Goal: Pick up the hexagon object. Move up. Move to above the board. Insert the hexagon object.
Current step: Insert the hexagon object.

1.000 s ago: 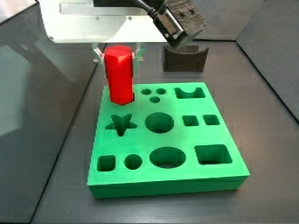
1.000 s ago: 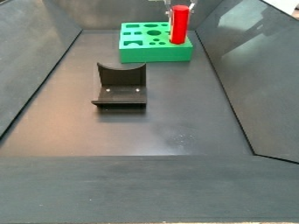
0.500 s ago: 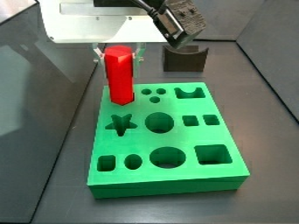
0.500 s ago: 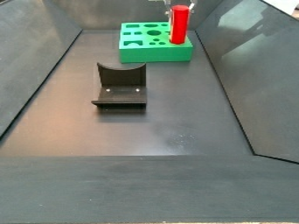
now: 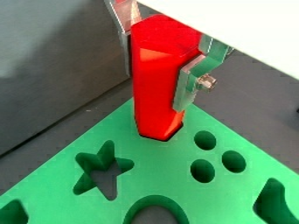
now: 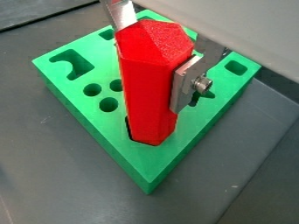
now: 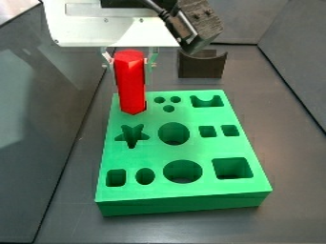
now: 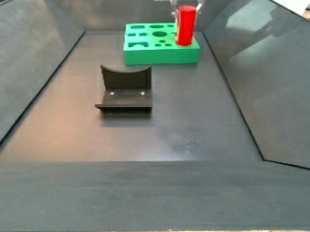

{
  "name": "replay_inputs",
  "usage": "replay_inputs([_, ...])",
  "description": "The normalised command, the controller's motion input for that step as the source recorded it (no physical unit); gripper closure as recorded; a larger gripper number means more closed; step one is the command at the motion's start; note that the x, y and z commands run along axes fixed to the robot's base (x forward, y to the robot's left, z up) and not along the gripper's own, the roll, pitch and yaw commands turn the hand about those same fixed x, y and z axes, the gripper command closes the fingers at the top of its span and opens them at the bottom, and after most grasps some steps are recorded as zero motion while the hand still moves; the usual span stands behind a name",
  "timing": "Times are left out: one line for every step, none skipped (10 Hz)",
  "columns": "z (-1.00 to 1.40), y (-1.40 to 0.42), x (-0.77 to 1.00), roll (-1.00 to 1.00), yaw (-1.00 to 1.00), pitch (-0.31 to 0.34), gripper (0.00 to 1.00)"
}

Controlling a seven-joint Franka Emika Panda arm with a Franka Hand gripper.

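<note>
Gripping hexagon object (image 6: 152,83) near top: gripper (image 6: 158,48) above board (image 6: 70,87) corner, flat silver fingers (image 6: 187,83) closed narrowly on opposite facets. Glossy red faceted prism upright, base sunk in corner hole. Board matte green slab; star (image 5: 100,168), round cut-outs (image 5: 205,140) alongside.

The hexagon object (image 5: 158,83) stands upright in a corner hole of the board (image 5: 222,210), between the gripper (image 6: 156,66) fingers (image 5: 191,77); the fixture (image 8: 122,89) sits well apart on the counter (image 8: 145,136).

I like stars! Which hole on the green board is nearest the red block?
A small round hole, just beside the hexagon object that the gripper holds at the board's corner; other holes lie farther off.
</note>
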Motion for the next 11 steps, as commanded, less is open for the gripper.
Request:
replay_inputs([-0.3, 0.05, -0.13, 0.11, -0.31, 0.0, 1.0])
replay_inputs([0.0, 0.0, 0.0, 0.0, 0.0, -0.009, 1.0])
replay_inputs([-0.02, 0.0, 0.0, 0.0, 0.0, -0.017, 1.0])
replay_inputs([-0.25, -0.06, 0.0, 0.06, 0.0, -0.047, 1.0])
replay_inputs([-0.63, -0.09, 0.0, 0.18, 0.05, -0.1, 1.0])
replay_inputs([-0.76, -0.03, 0.0, 0.25, 0.14, -0.107, 1.0])
replay_inputs([-0.81, -0.07, 0.0, 0.21, 0.16, -0.129, 1.0])
replay_inputs([-0.88, -0.21, 0.0, 0.15, 0.1, -0.139, 1.0])
replay_inputs([-0.85, -0.19, 0.0, 0.13, 0.07, -0.173, 1.0])
replay_inputs([-0.15, 0.0, -0.02, 0.0, 0.0, -0.05, 1.0])
replay_inputs([0.0, 0.0, 0.0, 0.0, 0.0, 0.0, 1.0])
